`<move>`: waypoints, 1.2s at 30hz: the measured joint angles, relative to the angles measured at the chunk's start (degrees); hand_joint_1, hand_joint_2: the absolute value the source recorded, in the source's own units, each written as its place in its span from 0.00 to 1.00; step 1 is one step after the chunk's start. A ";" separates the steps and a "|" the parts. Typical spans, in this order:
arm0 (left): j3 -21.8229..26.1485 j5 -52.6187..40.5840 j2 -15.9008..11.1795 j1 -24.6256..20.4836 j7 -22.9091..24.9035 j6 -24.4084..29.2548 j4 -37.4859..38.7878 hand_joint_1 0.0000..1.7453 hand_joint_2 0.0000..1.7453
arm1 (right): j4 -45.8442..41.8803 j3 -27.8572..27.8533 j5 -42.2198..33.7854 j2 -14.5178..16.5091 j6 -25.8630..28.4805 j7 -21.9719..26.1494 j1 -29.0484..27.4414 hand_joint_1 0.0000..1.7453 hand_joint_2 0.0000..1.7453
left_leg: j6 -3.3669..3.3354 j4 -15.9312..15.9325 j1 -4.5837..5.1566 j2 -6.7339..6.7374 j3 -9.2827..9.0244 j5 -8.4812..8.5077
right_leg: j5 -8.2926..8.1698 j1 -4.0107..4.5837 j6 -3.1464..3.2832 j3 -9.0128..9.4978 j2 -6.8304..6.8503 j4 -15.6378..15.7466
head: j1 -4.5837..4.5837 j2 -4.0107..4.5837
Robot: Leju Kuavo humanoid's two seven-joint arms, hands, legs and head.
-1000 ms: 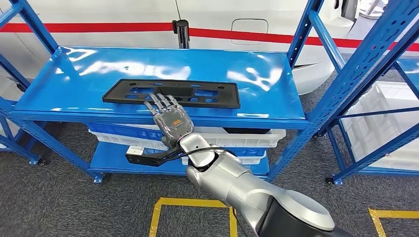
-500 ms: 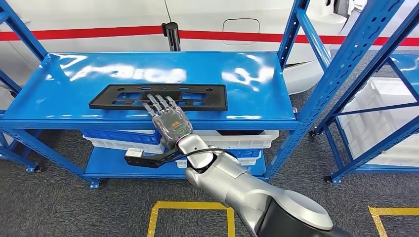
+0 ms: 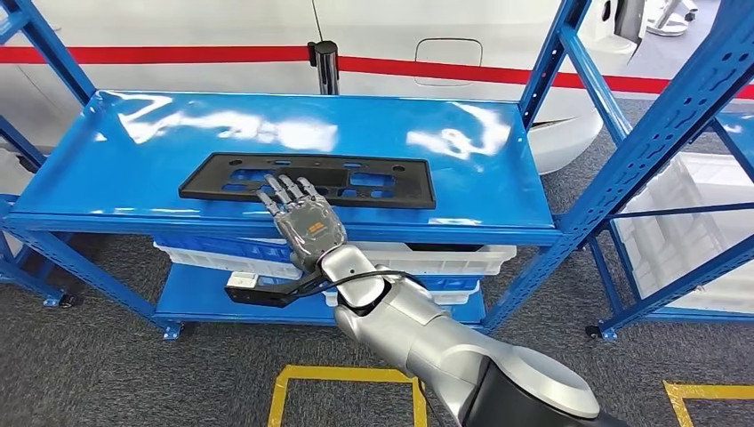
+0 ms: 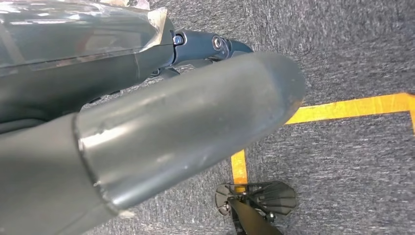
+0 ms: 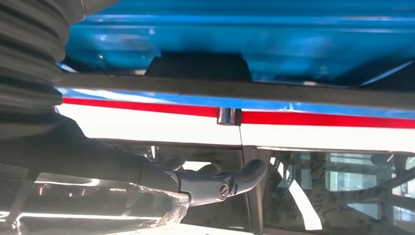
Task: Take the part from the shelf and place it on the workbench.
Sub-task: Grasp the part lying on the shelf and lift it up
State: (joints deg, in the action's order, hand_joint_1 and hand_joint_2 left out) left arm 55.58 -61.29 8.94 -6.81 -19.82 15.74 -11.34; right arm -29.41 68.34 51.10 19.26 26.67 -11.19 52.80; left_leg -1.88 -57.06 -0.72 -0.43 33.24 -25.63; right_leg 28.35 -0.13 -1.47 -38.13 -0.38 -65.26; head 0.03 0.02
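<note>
A long flat black part (image 3: pixel 373 182) with cut-outs lies on the top board of the blue shelf (image 3: pixel 178 133), near its front edge. My right arm reaches up from below, and my right hand (image 3: pixel 302 218) has its fingers spread flat over the part's near edge, left of its middle. I cannot tell whether the thumb is under the part. The right wrist view looks past the shelf at the white vehicle, with dark fingers (image 5: pixel 220 183) stretched out toward it. My left hand (image 4: pixel 171 132) hangs over the grey floor, holding nothing.
White and blue bins (image 3: pixel 445 249) fill the level under the top board. A second blue rack (image 3: pixel 658 116) with a white crate (image 3: pixel 693 205) stands to the right. A white vehicle with a red barrier belt in front of it is behind the shelf. Yellow tape (image 3: pixel 347 374) marks the floor.
The whole picture swayed left and back right, so the camera moved. My right hand stays at the part's front edge; the part has not moved on the shelf.
</note>
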 joint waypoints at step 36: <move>0.02 0.05 0.01 0.04 0.54 0.30 0.01 0.00 0.00 | -0.19 -0.83 1.10 0.07 -0.19 -0.22 -0.90 0.00 1.00 | 1.69 0.06 -0.12 -0.03 -0.97 -1.39 | -3.59 0.06 1.25 3.72 0.01 8.24 | -0.13 -0.01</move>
State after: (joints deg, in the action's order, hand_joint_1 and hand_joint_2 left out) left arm 55.60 -61.24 8.94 -6.77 -19.29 16.04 -11.34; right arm -29.59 67.51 52.20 19.33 26.47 -11.41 51.89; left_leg -0.20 -57.00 -0.84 -0.46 32.27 -27.02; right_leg 24.76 -0.07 -0.21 -34.41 -0.38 -57.02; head -0.10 0.02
